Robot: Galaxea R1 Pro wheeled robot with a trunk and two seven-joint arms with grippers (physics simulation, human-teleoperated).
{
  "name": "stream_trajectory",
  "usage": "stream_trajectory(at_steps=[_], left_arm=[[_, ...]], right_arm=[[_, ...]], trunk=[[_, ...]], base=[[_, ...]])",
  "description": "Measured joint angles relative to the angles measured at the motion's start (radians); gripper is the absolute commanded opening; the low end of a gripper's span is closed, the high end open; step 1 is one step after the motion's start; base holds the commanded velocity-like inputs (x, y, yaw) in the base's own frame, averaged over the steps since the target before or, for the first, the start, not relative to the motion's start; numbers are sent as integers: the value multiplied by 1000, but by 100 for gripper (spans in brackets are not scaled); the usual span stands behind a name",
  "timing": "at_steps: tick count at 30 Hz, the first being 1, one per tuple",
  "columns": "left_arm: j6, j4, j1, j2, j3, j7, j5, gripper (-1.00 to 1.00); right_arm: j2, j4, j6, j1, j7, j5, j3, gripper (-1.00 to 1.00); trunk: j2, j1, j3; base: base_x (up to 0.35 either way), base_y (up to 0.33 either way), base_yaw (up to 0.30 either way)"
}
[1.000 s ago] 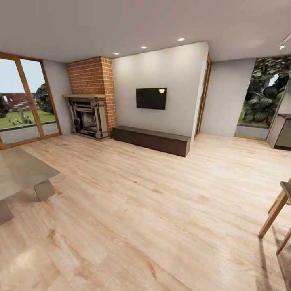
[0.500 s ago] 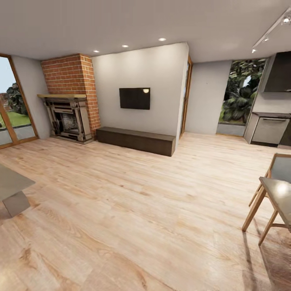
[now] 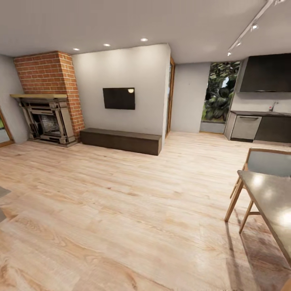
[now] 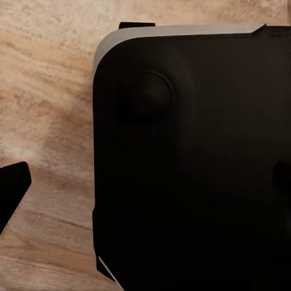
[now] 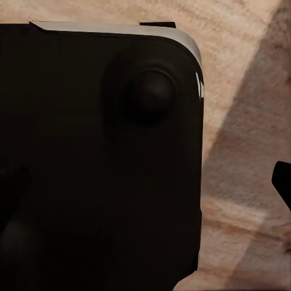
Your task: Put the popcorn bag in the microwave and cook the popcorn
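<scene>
No labels or writing readable anywhere. Wood floor (image 3: 121, 210), brick fireplace (image 3: 46, 99), wall TV (image 3: 119, 98), low dark cabinet (image 3: 120, 141). Kitchen bench (image 3: 262, 114) far right with a faucet; popcorn bag and microwave not made out. Table (image 3: 270, 204) near right. Both wrist views: black robot body (image 4: 194, 163) over floor; pincer states cannot be told.

The dining table (image 3: 270, 206) runs off the picture's edge beside its chair (image 3: 258, 161). Past that chair, the kitchen surface (image 3: 258, 113) is cut short, anything resting there too small to tell.
</scene>
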Motion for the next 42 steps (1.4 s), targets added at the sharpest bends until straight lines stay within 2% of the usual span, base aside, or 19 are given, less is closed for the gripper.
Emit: stream_trajectory(at_steps=[36, 42], left_arm=[[-2, -2, 0, 0, -1, -1, -3, 100], [-2, -1, 0, 0, -2, -1, -3, 100]], right_arm=[[0, 0, 0, 0, 0, 0, 0, 100], [-1, 0, 1, 0, 1, 4, 2, 100]], trunk=[[0, 0, 0], [0, 0, 0]], base=[[0, 0, -242], [42, 0, -66]])
